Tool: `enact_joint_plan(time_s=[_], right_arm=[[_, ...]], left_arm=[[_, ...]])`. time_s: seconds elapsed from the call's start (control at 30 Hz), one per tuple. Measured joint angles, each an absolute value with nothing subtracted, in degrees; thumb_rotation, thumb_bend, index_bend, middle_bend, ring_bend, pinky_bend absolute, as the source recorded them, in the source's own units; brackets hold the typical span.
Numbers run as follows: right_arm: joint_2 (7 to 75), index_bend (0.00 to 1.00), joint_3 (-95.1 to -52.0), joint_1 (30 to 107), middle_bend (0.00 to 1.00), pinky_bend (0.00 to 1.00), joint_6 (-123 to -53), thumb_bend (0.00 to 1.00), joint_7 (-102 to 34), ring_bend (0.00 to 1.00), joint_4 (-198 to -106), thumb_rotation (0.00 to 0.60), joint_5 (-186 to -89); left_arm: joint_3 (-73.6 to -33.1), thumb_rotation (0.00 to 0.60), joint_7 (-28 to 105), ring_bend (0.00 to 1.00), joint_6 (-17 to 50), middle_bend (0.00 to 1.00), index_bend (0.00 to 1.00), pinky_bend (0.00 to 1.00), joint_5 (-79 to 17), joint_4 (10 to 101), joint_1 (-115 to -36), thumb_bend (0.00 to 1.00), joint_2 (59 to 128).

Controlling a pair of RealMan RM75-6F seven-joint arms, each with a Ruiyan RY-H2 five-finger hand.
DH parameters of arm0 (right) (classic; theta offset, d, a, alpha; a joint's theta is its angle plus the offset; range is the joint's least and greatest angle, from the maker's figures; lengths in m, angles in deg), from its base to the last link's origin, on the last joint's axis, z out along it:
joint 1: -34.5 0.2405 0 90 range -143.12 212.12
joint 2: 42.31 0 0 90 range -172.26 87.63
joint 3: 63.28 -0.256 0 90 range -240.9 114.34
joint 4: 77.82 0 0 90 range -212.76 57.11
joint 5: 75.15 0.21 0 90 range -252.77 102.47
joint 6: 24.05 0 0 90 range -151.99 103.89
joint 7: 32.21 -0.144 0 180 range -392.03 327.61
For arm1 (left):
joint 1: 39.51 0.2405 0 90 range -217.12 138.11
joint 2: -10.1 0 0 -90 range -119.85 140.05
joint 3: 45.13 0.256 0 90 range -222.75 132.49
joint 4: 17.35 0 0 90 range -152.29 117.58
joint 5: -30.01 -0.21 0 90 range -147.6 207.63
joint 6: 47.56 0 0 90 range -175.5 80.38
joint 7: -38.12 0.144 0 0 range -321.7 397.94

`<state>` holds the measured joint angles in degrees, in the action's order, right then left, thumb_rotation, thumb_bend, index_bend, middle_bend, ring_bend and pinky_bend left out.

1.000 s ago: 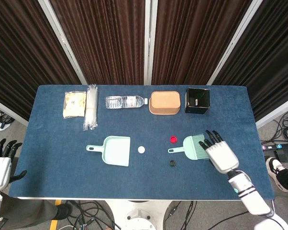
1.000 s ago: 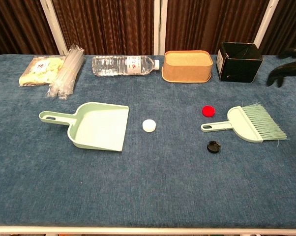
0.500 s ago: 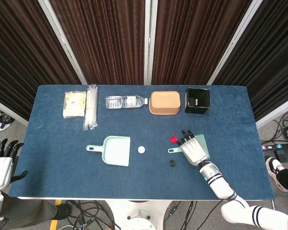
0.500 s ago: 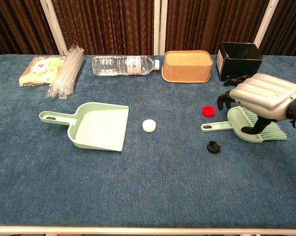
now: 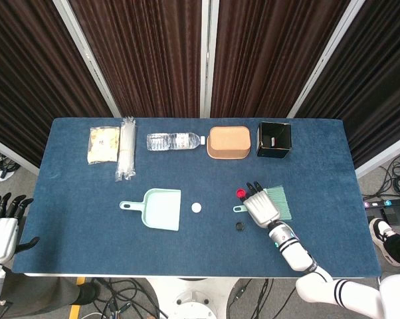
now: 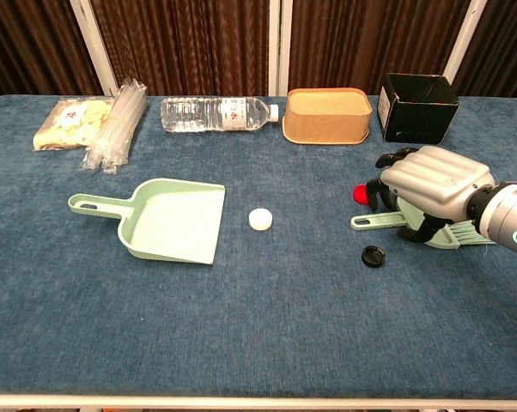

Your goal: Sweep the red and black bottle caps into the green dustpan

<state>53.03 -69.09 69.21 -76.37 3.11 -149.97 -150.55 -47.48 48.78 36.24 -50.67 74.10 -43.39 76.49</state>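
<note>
The green dustpan (image 5: 159,210) (image 6: 171,220) lies left of centre, its mouth facing right. A red cap (image 5: 240,193) (image 6: 359,193) and a black cap (image 5: 239,226) (image 6: 374,256) lie right of centre. Between them lies a green brush (image 5: 280,201), its handle (image 6: 375,222) pointing left. My right hand (image 5: 261,207) (image 6: 432,184) is down at the brush with its fingers half closed around the brush's neck, their tips close to the red cap; it covers most of the brush head. My left hand (image 5: 1,230) hangs off the table's left front corner, fingers apart, holding nothing.
A white cap (image 5: 196,207) (image 6: 260,219) lies just right of the dustpan's mouth. Along the back stand a snack bag (image 5: 103,145), a sleeve of plastic tubes (image 5: 126,147), a lying water bottle (image 5: 174,141), a brown tub (image 5: 229,143) and a black box (image 5: 274,139).
My right hand has come in from the right edge and moved left over the brush head, ending near the red cap. The brush, caps and dustpan have not moved.
</note>
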Motion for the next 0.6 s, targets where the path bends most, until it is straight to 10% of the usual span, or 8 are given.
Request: enact_joint_plan(time_s=[0.6], right_arm=[[55.28,0.42,-68.18,70.06,0.46,0.15,-77.32,0.23,2.95,0.13,-147.49,0.600,-149.15]], left_arm=[[-47.08,0.600,45.54,0.02,35.73,0.12,0.18,0.00,-51.30,72.13,-43.33,0.02,77.17]])
